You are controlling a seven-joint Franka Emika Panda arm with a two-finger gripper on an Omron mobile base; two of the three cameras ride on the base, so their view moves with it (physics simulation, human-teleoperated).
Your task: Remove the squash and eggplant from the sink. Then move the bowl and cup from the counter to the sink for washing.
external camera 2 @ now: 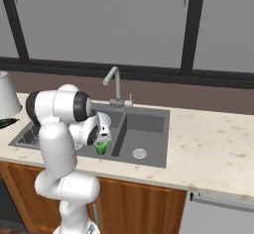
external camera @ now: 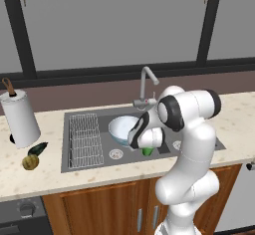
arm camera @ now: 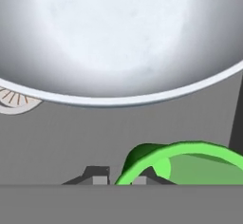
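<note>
Squash (external camera: 30,162): on the table (external camera: 45,176), left of the sink (external camera: 84,163), near the front edge.
Eggplant (external camera: 38,149): on the table, touching the squash, just behind it.
Bowl (external camera: 121,129): upright in the sink's left basin, beside the wire rack (external camera: 83,140).
Cup (external camera: 147,151): in the same basin, in front of the bowl and slightly to the right, directly under the pincer.
Pincer (arm camera: 119,180): low over the basin; in the hand view its fingertips (arm camera: 98,179) stand either side of the cup's near rim (arm camera: 156,155), the jaws narrow; whether they still press the rim I cannot tell.
</note>
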